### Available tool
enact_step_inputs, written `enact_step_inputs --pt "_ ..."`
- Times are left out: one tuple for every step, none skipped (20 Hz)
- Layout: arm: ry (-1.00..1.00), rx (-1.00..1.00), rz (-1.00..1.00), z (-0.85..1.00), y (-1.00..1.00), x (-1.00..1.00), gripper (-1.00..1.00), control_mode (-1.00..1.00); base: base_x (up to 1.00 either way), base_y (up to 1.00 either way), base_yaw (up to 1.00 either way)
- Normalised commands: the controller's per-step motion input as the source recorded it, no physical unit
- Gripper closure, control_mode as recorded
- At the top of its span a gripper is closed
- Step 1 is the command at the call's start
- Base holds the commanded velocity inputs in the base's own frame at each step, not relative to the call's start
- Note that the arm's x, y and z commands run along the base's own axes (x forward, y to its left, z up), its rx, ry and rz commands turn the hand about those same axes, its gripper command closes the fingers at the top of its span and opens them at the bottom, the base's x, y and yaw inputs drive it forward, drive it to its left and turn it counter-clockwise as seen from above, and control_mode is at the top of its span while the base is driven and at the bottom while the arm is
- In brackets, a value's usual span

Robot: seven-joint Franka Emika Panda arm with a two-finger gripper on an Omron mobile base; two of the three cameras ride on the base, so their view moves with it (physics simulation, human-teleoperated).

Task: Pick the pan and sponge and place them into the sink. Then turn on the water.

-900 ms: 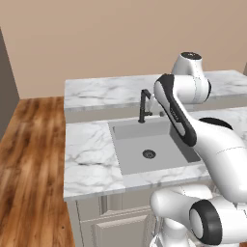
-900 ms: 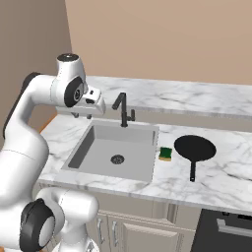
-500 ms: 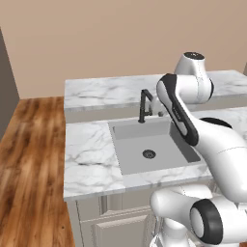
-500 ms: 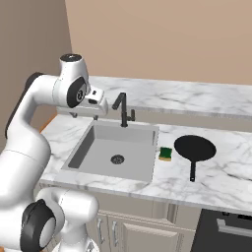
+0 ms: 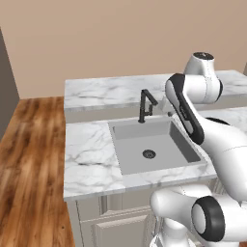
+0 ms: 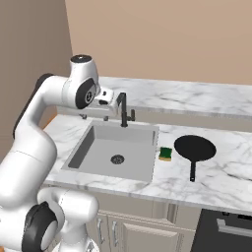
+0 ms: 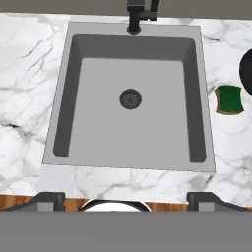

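Note:
The black pan (image 6: 195, 147) lies flat on the marble counter right of the sink (image 6: 132, 162), its handle pointing toward the front edge. The sponge (image 6: 166, 153), green side up, rests between the pan and the sink's right rim. My gripper (image 6: 94, 117) hovers high above the middle of the sink's front side, in front of the black faucet (image 6: 123, 109), with nothing in it. In the hand view I look straight down into the sink (image 7: 98, 138), with the sponge (image 7: 229, 100) and the pan's edge (image 7: 246, 71) at the right. My gripper (image 7: 127, 201) is open, its tips wide apart. No water is in view.
The round dark drain (image 7: 130, 99) sits in the basin's middle. A raised marble ledge (image 6: 187, 96) runs behind the faucet against the wall. Wooden floor (image 5: 29, 159) lies left of the counter. A dark appliance front (image 6: 226, 231) sits below the counter at the right.
The arm's upper joints have shifted slightly. Pan, sponge and faucet stand where they were.

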Motion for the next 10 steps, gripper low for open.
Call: enact_step_inputs --pt "0.0 -0.06 0.02 0.0 -0.42 0.0 -1.0 -1.0 0.0 0.0 0.0" --pt "0.0 -0.05 0.01 -0.01 -0.41 0.0 -1.0 -1.0 0.0 0.0 0.0" --pt "0.0 -0.04 0.01 -0.01 -0.38 0.0 -1.0 -1.0 0.0 0.0 0.0" --pt "0.0 -0.03 0.01 -0.04 -0.36 0.0 -1.0 -1.0 0.0 0.0 0.0" --pt "0.0 -0.03 0.01 -0.04 -0.36 0.0 -1.0 -1.0 0.0 0.0 0.0" --pt "0.0 -0.02 0.01 -0.07 -0.36 0.06 -1.0 -1.0 0.0 0.0 0.0" --pt "0.0 -0.01 0.01 -0.11 -0.4 0.02 -1.0 -1.0 0.0 0.0 0.0" --pt "0.0 0.0 0.01 -0.16 -0.42 0.04 -1.0 -1.0 0.0 0.0 0.0" --pt "0.0 -0.02 0.02 -0.19 -0.39 0.02 -1.0 -1.0 0.0 0.0 0.0" --pt "0.0 -0.03 0.02 -0.19 -0.39 0.03 -1.0 -1.0 0.0 0.0 0.0"
